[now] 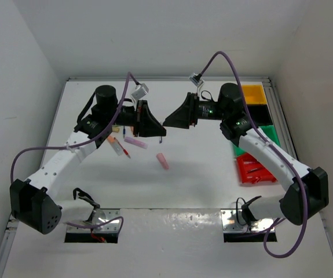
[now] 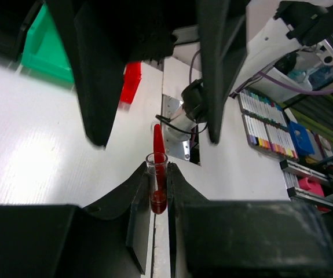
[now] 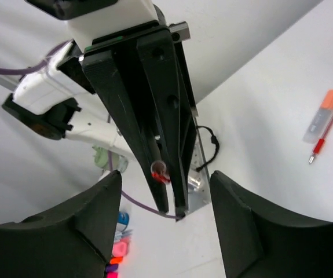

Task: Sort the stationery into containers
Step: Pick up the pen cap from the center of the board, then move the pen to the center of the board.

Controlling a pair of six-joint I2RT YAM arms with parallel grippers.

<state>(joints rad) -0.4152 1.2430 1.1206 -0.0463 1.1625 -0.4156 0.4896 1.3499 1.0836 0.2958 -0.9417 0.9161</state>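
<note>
Left gripper (image 2: 157, 174): clenched on the pen and held above the table, about mid-width. If you release before the other side has closed, the pen falls among the loose markers (image 1: 135, 141) below.
Pen (image 2: 158, 139): thin and red with a clear stretch of barrel, and it looks slick. Only the fingertips pinch it, and its red end pokes out toward the right arm. In so small a grip it could pivot or slip.
Right gripper (image 3: 165, 174): empty, jaws spread wide, facing the left one close by without touching it. If you close off-line, you risk striking the left fingers or knocking the pen askew.
Bins (image 1: 253, 94): yellow, black, green and red in a row along the right edge, far to near, well apart from the pen. A weak hold on the way there could drop it short.
</note>
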